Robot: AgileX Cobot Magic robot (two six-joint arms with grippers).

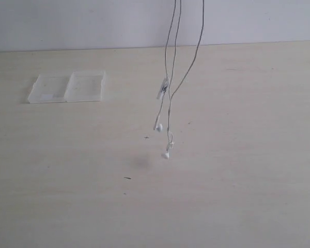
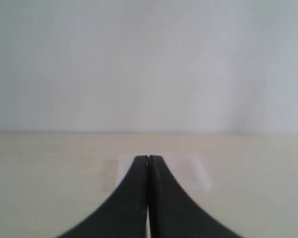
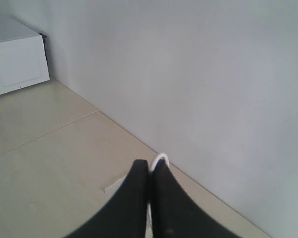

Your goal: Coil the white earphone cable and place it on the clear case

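Observation:
The white earphone cable hangs in several thin strands from above the top edge of the exterior view. Its two earbuds dangle just over the table. The clear case lies open and flat at the back left, apart from the cable. My right gripper is shut, with a small white loop of the cable showing at its tips. My left gripper is shut with nothing between its fingers; the case shows faintly beyond its tips. Neither gripper appears in the exterior view.
The pale wooden table ends at a white wall at the back. A white box stands by the wall in the right wrist view. A pale flat corner peeks out beside the right gripper's fingers.

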